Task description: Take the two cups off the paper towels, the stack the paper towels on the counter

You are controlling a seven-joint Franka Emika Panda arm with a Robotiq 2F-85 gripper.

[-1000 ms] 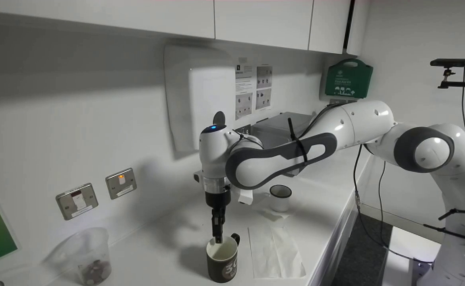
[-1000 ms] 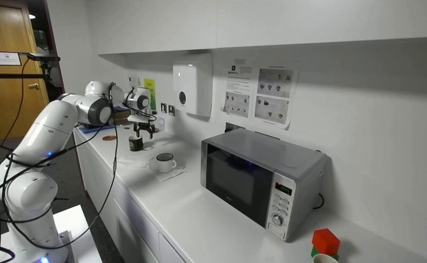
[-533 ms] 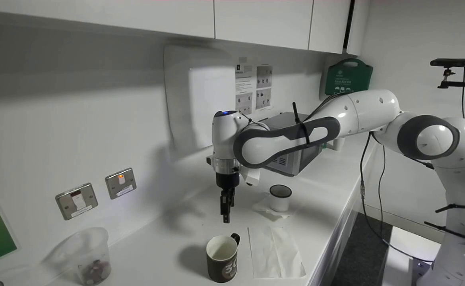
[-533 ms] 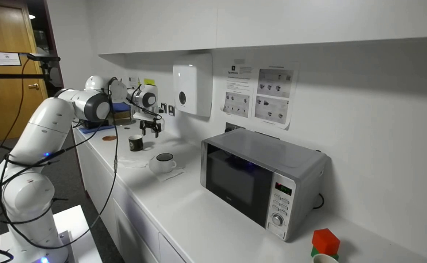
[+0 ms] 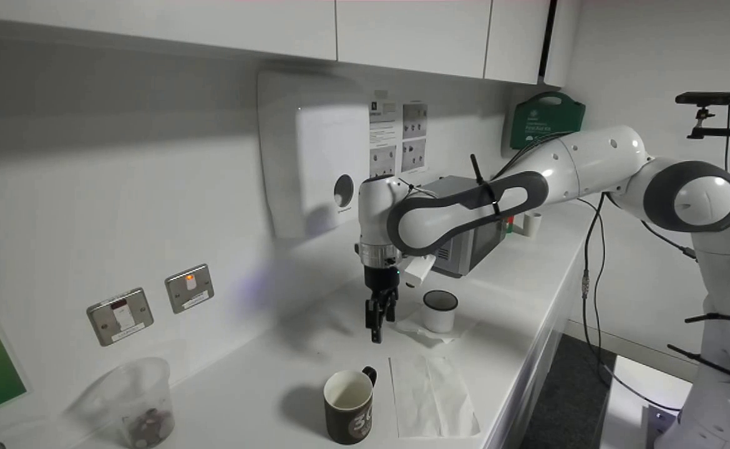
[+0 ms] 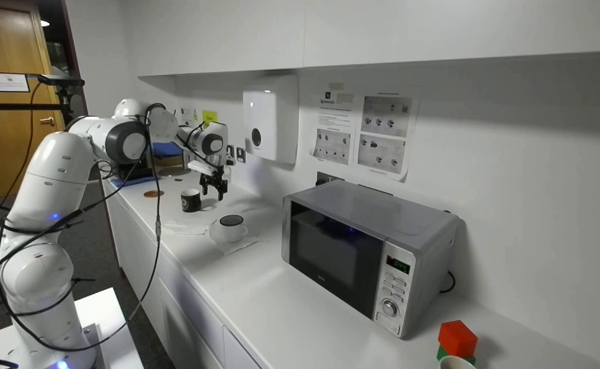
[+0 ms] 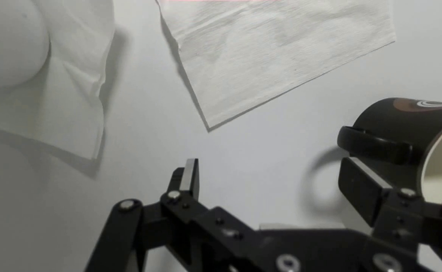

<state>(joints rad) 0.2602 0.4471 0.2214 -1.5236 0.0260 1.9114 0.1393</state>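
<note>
In an exterior view, the black gripper (image 5: pixel 383 328) hangs above the white worktop (image 5: pixel 253 396); a dark mug with pale inside (image 5: pixel 346 423) stands on it beside a flat white paper towel (image 5: pixel 437 402). In an exterior view, a white, dark-rimmed cup (image 6: pixel 231 234) stands on a rumpled white paper towel (image 6: pixel 237 247). In the wrist view, the gripper's fingers (image 7: pixel 188 177) are spread wide.

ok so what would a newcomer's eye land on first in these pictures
Probably the white robot arm stretched over the pale counter in both exterior views, its gripper open and empty. Next, the dark mug, upright on bare counter beside one paper towel, and the white cup standing on a second paper towel. In an exterior view, the bright red block near the microwave also pops.
</note>
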